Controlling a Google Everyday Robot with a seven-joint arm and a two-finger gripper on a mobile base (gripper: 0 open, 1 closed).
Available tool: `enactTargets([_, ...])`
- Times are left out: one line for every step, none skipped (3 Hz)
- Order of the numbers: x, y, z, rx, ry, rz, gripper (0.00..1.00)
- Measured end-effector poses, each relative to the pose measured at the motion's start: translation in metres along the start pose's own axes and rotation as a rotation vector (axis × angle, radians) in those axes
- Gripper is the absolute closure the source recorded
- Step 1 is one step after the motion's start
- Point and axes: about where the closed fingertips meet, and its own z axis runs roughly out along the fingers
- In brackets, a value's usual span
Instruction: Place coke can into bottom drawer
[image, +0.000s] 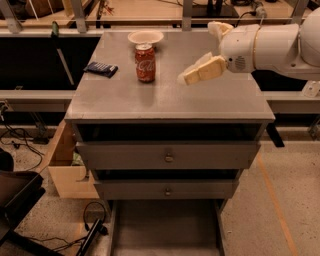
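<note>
The coke can (145, 62), red with white script, stands upright on the grey cabinet top (165, 97), left of centre, just in front of a cream bowl (145, 36). My gripper (189, 76) hovers above the cabinet top to the right of the can, pointing left at it, about a can's width away and holding nothing. The white arm reaches in from the right edge. The bottom drawer (165, 227) is pulled out at floor level, a shallow grey tray with nothing in it.
A dark blue packet (100, 68) lies on the cabinet top left of the can. Two upper drawers with round knobs (169, 158) are nearly closed. A cardboard box (65, 165) stands left of the cabinet, with cables on the floor.
</note>
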Motion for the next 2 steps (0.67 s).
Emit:
enactTargets([0.007,-0.026,0.033,0.003,-0.054,0.035,0.00])
enactTargets([0.015,-0.058,0.077,-0.019,-0.109,0.068,0.00])
